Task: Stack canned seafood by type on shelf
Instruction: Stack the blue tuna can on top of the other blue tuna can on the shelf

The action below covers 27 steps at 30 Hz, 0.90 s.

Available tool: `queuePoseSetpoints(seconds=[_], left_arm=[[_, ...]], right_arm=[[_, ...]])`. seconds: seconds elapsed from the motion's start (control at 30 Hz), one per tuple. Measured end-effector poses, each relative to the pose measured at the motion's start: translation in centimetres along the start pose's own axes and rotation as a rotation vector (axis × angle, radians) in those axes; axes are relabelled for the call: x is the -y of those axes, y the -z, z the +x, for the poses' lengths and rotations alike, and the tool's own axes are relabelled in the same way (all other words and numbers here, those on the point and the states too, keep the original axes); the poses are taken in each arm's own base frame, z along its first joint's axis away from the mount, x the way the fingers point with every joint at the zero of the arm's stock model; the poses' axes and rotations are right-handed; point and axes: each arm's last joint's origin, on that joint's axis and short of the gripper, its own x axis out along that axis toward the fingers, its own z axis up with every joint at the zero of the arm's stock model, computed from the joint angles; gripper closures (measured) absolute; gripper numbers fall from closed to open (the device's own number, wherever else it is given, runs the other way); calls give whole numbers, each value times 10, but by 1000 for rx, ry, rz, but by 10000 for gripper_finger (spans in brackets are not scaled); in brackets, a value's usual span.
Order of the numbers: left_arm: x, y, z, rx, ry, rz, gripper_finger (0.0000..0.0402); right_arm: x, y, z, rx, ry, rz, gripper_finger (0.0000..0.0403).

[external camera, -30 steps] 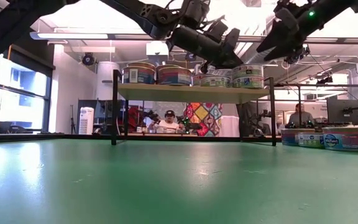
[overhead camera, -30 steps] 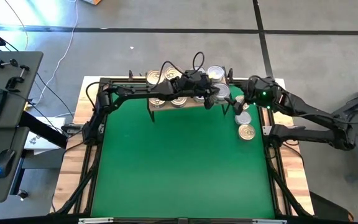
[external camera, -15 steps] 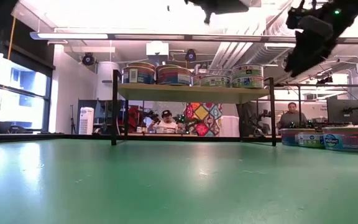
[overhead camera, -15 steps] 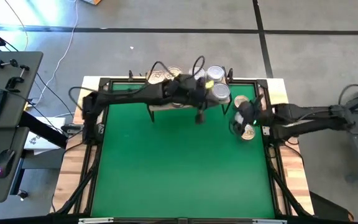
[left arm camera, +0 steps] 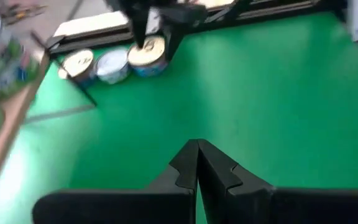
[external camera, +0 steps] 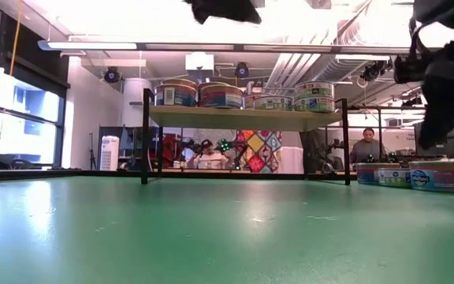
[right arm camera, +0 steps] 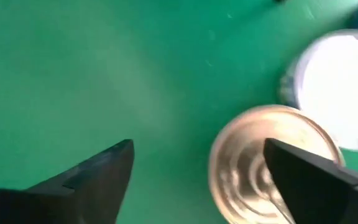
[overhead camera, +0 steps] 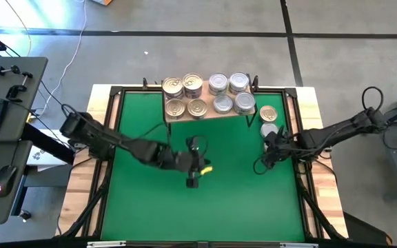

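Having been drawn back from the light-wood shelf point(overhead camera: 209, 110) with eight round tins point(overhead camera: 193, 86) on it, the left gripper point(overhead camera: 192, 180) is pressed together empty mid-table, while the right gripper point(right arm camera: 194, 180), fingers spread, is lowered over a gold-lidded tin point(right arm camera: 272, 165) beside the shelf.

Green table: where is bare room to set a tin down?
The green table is bare in front of the left hand. The light-wood shelf is crowded with round metal tins, and so is the edge near the right hand.
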Motion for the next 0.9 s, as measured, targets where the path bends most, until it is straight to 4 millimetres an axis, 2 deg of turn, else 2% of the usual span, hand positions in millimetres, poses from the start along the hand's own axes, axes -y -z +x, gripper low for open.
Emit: queuePoseSetpoints(seconds=[0.1, 0.2, 0.37, 0.57, 0.63, 0.73, 0.9], left_arm=[[19, 23, 3, 20, -59, -50, 401], [27, 38, 3, 27, -99, -114, 402], [23, 54, 7, -12, -177, -158, 401], [14, 65, 3, -117, -253, -188, 401], [10, 66, -6, -148, -278, -218, 401], [8, 70, -22, -192, -317, -246, 401], [13, 67, -37, -135, -394, -251, 401]], right_arm=[[5, 4, 3, -25, 50, 11, 95], [9, 5, 1, -46, 89, 14, 158], [14, 4, 0, -69, 151, 44, 271], [19, 9, 17, -121, 245, 56, 388], [17, 9, 23, -119, 247, 48, 396], [8, 5, 32, -85, 192, 47, 383], [-26, -17, 42, 63, -141, -3, 382]])
